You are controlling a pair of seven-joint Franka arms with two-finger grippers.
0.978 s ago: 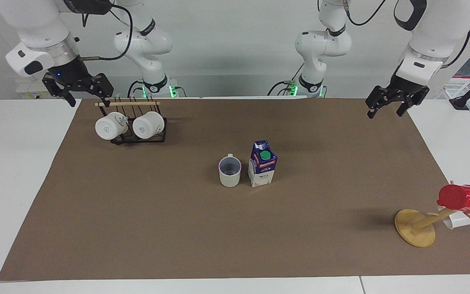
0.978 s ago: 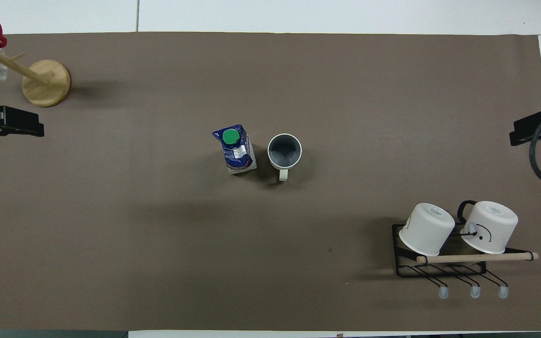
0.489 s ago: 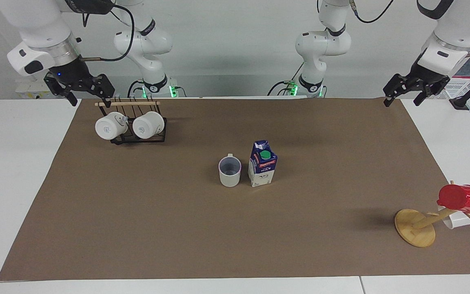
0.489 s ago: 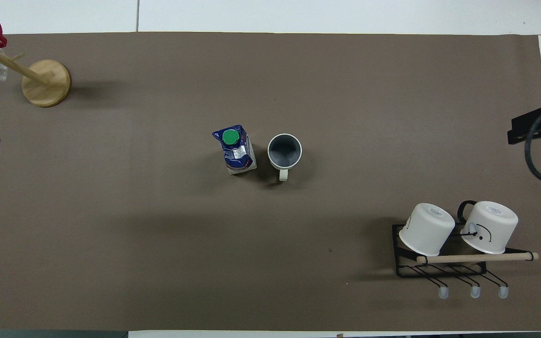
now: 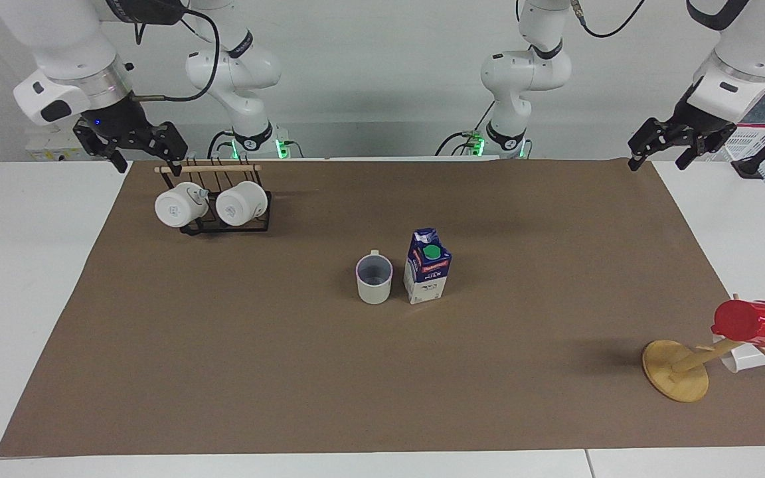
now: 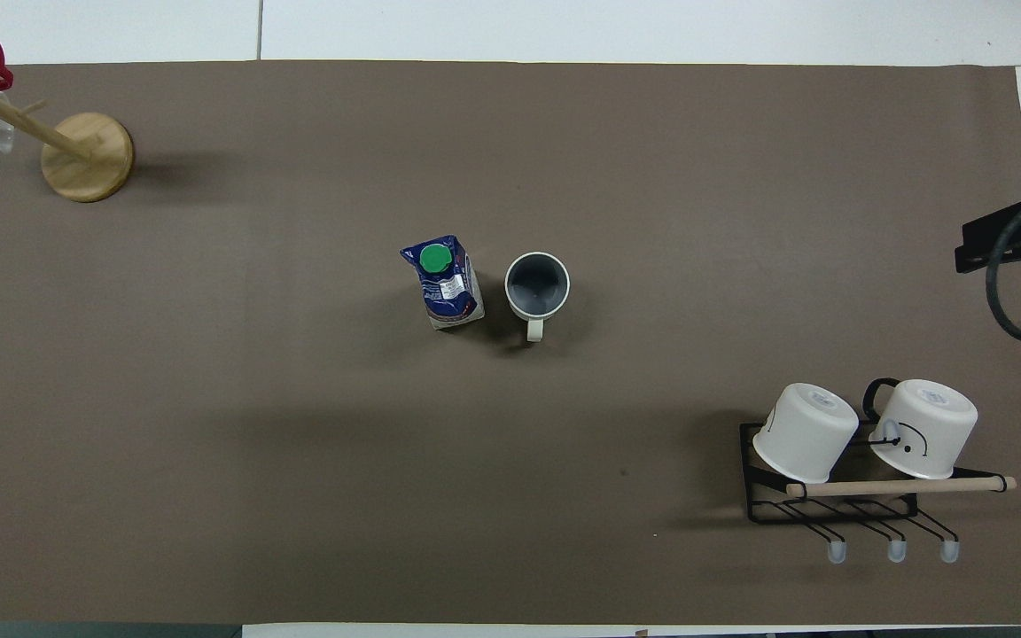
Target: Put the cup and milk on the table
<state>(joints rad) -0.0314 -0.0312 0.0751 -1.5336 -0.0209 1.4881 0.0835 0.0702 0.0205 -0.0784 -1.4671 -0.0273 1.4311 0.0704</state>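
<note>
Left gripper's spread fingers (image 5: 633, 161) facing-view only, cup (image 6: 536, 285) interior overhead

Both arms are big, round and white. Each black hand (image 5: 142, 147) has a silver ring and black cables.

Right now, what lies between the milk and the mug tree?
Only bare brown paper between the milk and the mug tree; both views show it.

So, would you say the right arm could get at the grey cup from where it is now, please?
Probably yes. The right gripper hangs open over the table's edge by the mug rack; bare brown paper surrounds the cup, with only the milk beside it.
</note>
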